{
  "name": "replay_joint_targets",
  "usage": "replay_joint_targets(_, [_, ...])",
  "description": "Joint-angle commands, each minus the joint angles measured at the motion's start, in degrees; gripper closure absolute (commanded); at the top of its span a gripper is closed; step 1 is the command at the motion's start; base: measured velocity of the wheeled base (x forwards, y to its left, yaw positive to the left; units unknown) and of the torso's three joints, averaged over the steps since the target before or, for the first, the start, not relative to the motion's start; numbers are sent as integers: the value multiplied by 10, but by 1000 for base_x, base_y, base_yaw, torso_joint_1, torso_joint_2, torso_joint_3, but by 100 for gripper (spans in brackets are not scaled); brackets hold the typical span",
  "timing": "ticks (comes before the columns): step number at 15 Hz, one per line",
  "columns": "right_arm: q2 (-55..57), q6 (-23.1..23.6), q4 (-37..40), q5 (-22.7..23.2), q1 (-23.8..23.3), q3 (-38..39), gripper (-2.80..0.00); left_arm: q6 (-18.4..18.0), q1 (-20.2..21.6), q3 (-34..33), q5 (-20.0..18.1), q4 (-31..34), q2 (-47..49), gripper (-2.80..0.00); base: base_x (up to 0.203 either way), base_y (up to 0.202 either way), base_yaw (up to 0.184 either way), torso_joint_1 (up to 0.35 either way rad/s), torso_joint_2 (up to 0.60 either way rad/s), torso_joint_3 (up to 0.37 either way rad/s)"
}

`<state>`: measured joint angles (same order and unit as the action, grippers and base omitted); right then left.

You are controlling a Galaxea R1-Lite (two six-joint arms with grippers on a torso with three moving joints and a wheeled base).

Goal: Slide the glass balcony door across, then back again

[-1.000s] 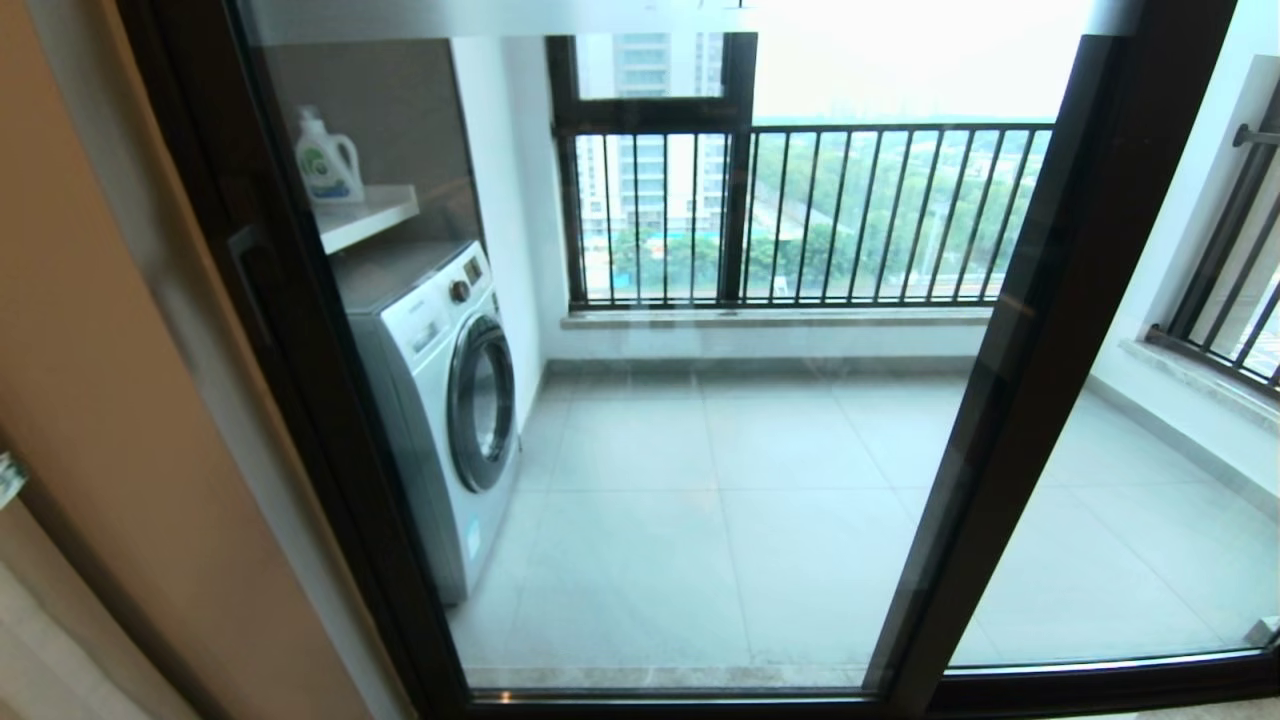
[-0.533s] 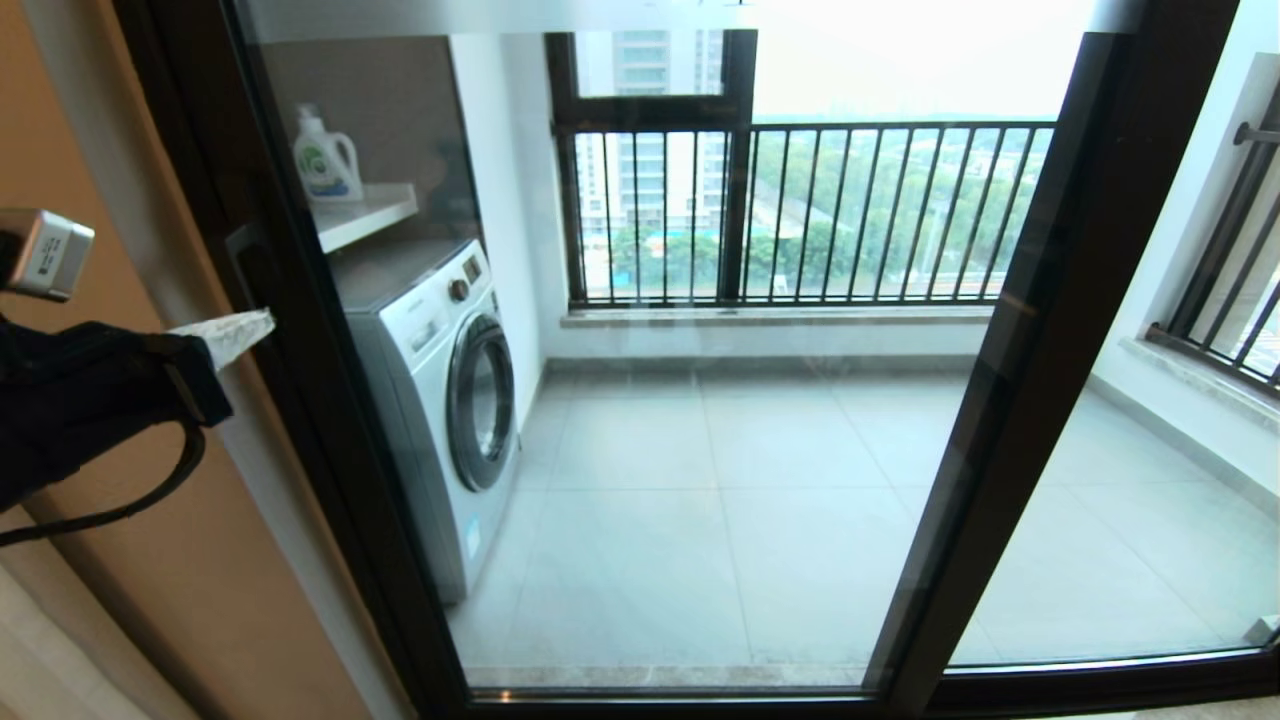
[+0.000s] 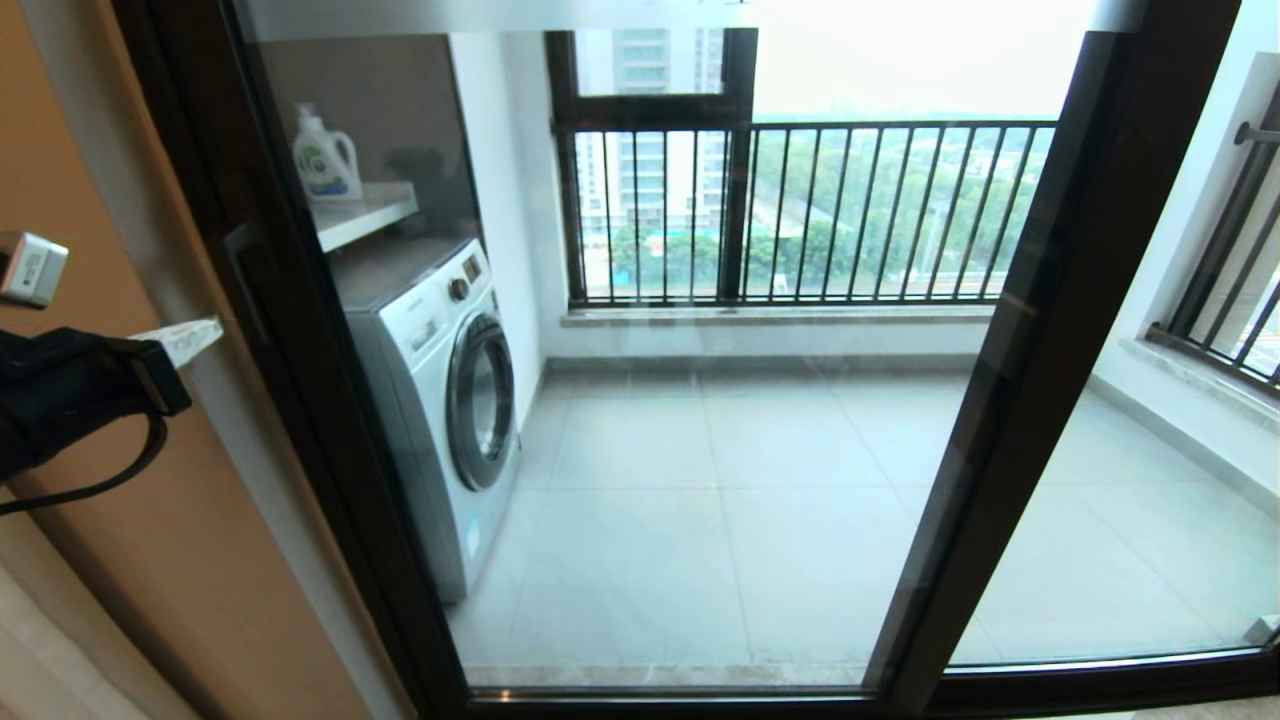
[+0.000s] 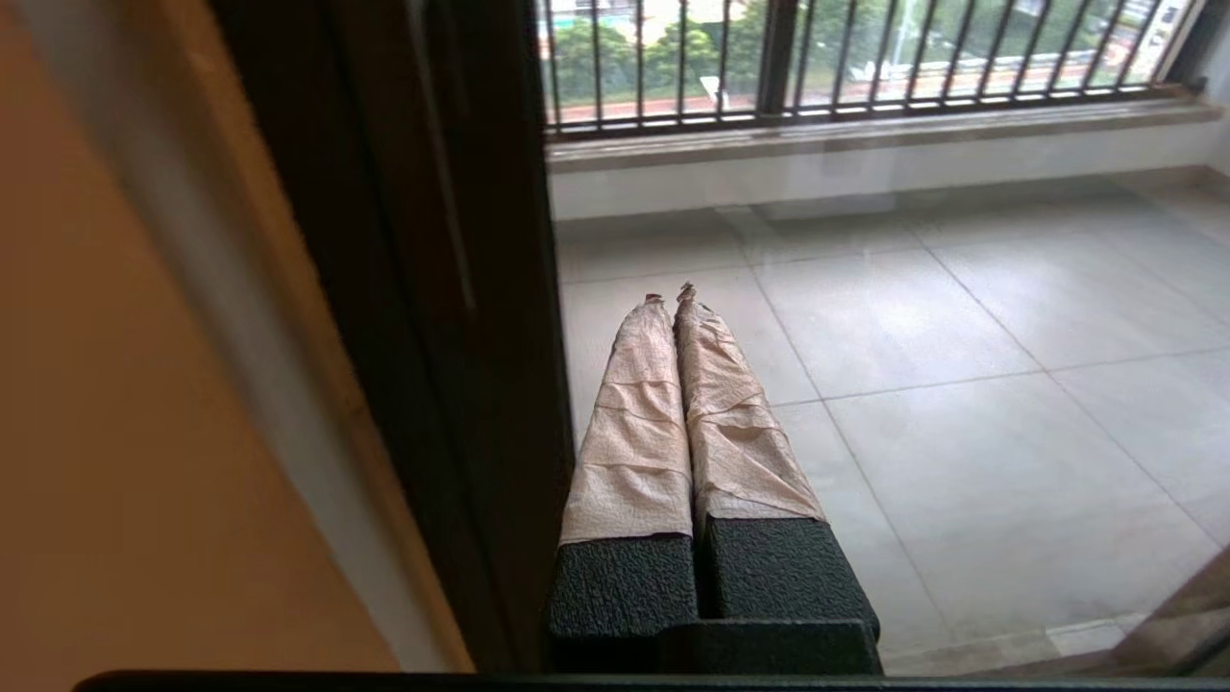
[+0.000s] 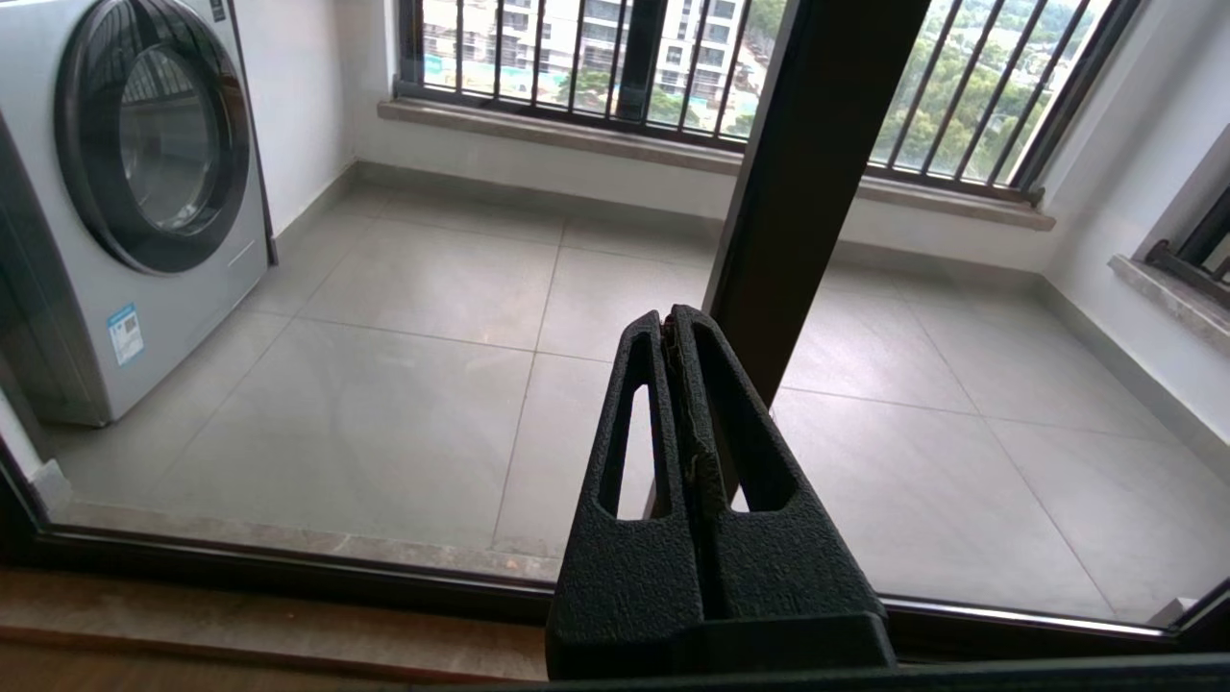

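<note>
A: Door (image 3: 650, 400) status?

B: Door fills my head view: big glass pane in a dark frame, left upright (image 3: 290, 380) hard against the tan wall (image 3: 90, 560), right upright (image 3: 1030, 340) overlapping the fixed pane (image 3: 1130, 520). Handle (image 3: 243, 262) is a small dark lever on the left upright, about shelf height.

A: Left pincer?

B: Left pincer (image 3: 190, 340) is at the left edge of head view, in front of the wall, tip pointing at the left upright and just short of it, a bit below the handle. No contact that I can see. In the wrist view the taped fingers (image 4: 639, 423) are pressed together, nothing between them, with the dark upright (image 4: 452, 288) just beside them.

A: Right?

B: Right pincer (image 5: 677, 332) shows only in its own wrist view. Fingers (image 5: 740, 432) closed flat on each other, empty, low near the bottom track (image 5: 288, 577), pointed toward the right upright (image 5: 807, 183).

A: Behind the glass?

B: Washer (image 3: 440, 400) on the left, detergent bottle (image 3: 325, 155) on the shelf (image 3: 370, 212) above it, tiled floor (image 3: 720, 500), barred railing (image 3: 850, 215) at the back.
</note>
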<state>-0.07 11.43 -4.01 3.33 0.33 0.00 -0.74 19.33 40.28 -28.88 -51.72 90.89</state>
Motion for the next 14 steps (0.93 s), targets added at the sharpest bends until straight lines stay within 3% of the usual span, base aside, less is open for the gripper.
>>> replay_joint_targets(1, [0, 1, 0, 0, 0, 7, 0, -14, 8, 9, -1, -4, 19, 0, 0, 0, 0, 0, 0, 0])
replay_joint_targets(8, [1, 1, 0, 1, 0, 7, 0, -85, 4, 74, 5, -4, 110, 0, 0, 0, 0, 0, 0, 0])
replay_joint_targets(14, [1, 1, 0, 0, 0, 7, 0, -93, 17, 151, 15, -4, 162, 0, 0, 0, 0, 0, 0, 0])
